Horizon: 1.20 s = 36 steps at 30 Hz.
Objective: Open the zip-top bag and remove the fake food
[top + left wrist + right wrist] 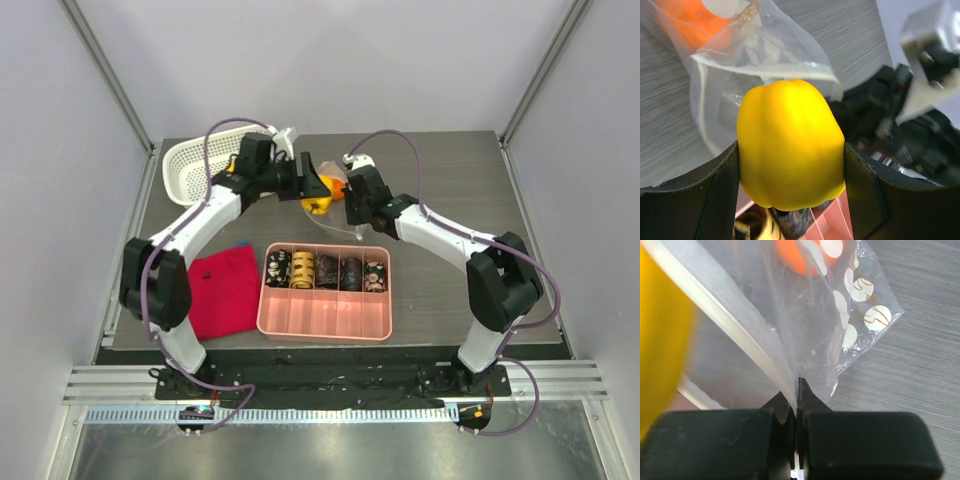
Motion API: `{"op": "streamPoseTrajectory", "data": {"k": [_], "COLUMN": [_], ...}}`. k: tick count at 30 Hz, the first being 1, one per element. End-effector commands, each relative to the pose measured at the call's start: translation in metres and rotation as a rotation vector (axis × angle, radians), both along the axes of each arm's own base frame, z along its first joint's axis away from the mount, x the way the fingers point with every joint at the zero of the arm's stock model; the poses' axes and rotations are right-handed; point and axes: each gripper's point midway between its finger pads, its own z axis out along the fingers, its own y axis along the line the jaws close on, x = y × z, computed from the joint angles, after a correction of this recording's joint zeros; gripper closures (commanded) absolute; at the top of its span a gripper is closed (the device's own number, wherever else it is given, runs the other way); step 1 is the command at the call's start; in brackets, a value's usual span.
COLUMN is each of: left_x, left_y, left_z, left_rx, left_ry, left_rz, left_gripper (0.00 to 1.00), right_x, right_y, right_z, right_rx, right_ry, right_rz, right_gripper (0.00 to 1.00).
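My left gripper (312, 192) is shut on a yellow toy pepper (790, 145), a piece of the fake food, and holds it just outside the mouth of the zip-top bag (760, 55). The pepper also shows in the top view (318, 205). The clear bag with cream oval spots (850, 300) hangs open. My right gripper (798, 390) is shut on the bag's rim beside the zip strip. An orange piece (800, 252) still lies inside the bag; it also shows in the left wrist view (685, 22) and the top view (338, 186).
A pink tray (325, 315) with several dark patterned cylinders (325, 270) stands in front of the bag. A red cloth (225, 290) lies to its left. A white lattice basket (205, 165) stands at the back left.
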Motion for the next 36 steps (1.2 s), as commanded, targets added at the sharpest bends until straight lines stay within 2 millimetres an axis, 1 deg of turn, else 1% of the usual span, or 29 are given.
{"op": "streamPoseTrajectory", "data": {"k": [1, 2, 3, 4, 5, 7, 8, 9, 10, 11, 12, 13, 14, 15, 16, 17, 19, 20, 22, 23, 24, 25, 26, 27, 29, 30, 31, 32, 36], "left_x": [-0.003, -0.002, -0.002, 0.006, 0.012, 0.031, 0.043, 0.054, 0.073, 0.088, 0.101, 0.118, 0.133, 0.143, 0.156, 0.167, 0.180, 0.187, 0.195, 0.194, 0.203, 0.202, 0.201, 0.197, 0.190, 0.189, 0.182, 0.181, 0.169], "left_y": [0.045, 0.053, 0.061, 0.078, 0.086, 0.105, 0.122, 0.132, 0.143, 0.164, 0.178, 0.191, 0.206, 0.217, 0.238, 0.251, 0.273, 0.286, 0.302, 0.305, 0.306, 0.309, 0.313, 0.316, 0.321, 0.321, 0.319, 0.318, 0.314], "left_z": [0.065, 0.073, 0.089, 0.092, 0.097, 0.101, 0.101, 0.097, 0.089, 0.080, 0.074, 0.044, 0.044, 0.036, 0.007, 0.010, 0.001, -0.015, -0.021, -0.050, -0.038, -0.046, -0.051, -0.059, -0.065, -0.056, -0.064, -0.061, -0.051], "left_rx": [-0.092, -0.103, -0.123, -0.123, -0.132, -0.137, -0.151, -0.157, -0.150, -0.141, -0.136, -0.116, -0.110, -0.098, -0.059, -0.040, -0.029, -0.010, -0.008, 0.032, 0.025, 0.053, 0.070, 0.091, 0.098, 0.086, 0.091, 0.086, 0.123], "left_ry": [-0.144, -0.162, -0.210, -0.227, -0.239, -0.258, -0.235, -0.218, -0.207, -0.193, -0.179, -0.124, -0.135, -0.123, -0.079, -0.102, -0.108, -0.093, -0.095, -0.016, -0.032, -0.014, 0.000, 0.024, 0.042, 0.016, 0.035, 0.025, 0.041], "left_rz": [0.054, 0.077, 0.097, 0.152, 0.197, 0.284, 0.352, 0.396, 0.454, 0.526, 0.598, 0.653, 0.713, 0.752, 0.808, 0.861, 0.920, 0.974, 1.001, 1.001, 0.990, 0.978, 0.985, 0.999, 1.017, 1.021, 1.018, 1.012, 0.993], "left_gripper": [1.00, 1.00, 1.00, 1.00, 1.00, 1.00, 1.00, 1.00, 1.00, 1.00, 1.00, 1.00, 1.00, 1.00, 1.00, 1.00, 1.00, 1.00, 1.00, 1.00, 1.00, 0.99, 0.94, 0.73, 0.57, 0.36, 0.29, 0.26, 0.21], "right_x": [0.037, 0.040, 0.043, 0.047, 0.052, 0.055, 0.055, 0.054, 0.052, 0.051, 0.049, 0.048, 0.046, 0.045, 0.044, 0.043, 0.041, 0.039, 0.038, 0.037, 0.036, 0.036, 0.036, 0.036, 0.036, 0.036, 0.037, 0.037, 0.037], "right_y": [-0.004, -0.010, -0.014, -0.018, -0.027, -0.030, -0.032, -0.030, -0.030, -0.029, -0.026, -0.025, -0.025, -0.024, -0.025, -0.025, -0.027, -0.027, -0.028, -0.025, -0.024, -0.023, -0.021, -0.019, -0.013, -0.011, -0.009, -0.007, -0.006], "right_z": [0.042, 0.039, 0.039, 0.041, 0.042, 0.051, 0.054, 0.056, 0.058, 0.064, 0.066, 0.066, 0.070, 0.073, 0.073, 0.078, 0.078, 0.078, 0.076, 0.075, 0.075, 0.073, 0.072, 0.072, 0.070, 0.071, 0.070, 0.069, 0.068], "right_rx": [0.077, 0.087, 0.095, 0.107, 0.118, 0.135, 0.136, 0.146, 0.151, 0.162, 0.177, 0.184, 0.194, 0.200, 0.199, 0.204, 0.204, 0.202, 0.205, 0.209, 0.214, 0.217, 0.229, 0.237, 0.253, 0.265, 0.269, 0.277, 0.291], "right_ry": [-0.090, -0.072, -0.063, -0.055, -0.052, -0.062, -0.068, -0.068, -0.068, -0.076, -0.073, -0.070, -0.075, -0.076, -0.079, -0.087, -0.090, -0.093, -0.091, -0.086, -0.083, -0.080, -0.073, -0.068, -0.056, -0.051, -0.045, -0.038, -0.026], "right_rz": [-0.106, -0.139, -0.153, -0.165, -0.183, -0.180, -0.181, -0.170, -0.165, -0.158, -0.150, -0.146, -0.140, -0.135, -0.135, -0.131, -0.129, -0.126, -0.122, -0.116, -0.114, -0.110, -0.106, -0.101, -0.085, -0.082, -0.079, -0.076, -0.082], "right_gripper": [0.99, 0.98, 0.99, 0.99, 0.99, 0.99, 0.99, 0.99, 0.98, 0.98, 0.99, 0.99, 0.99, 0.99, 0.99, 0.99, 0.99, 0.99, 0.99, 0.99, 0.99, 0.99, 0.99, 0.99, 0.99, 0.99, 0.99, 0.99, 0.99]}}
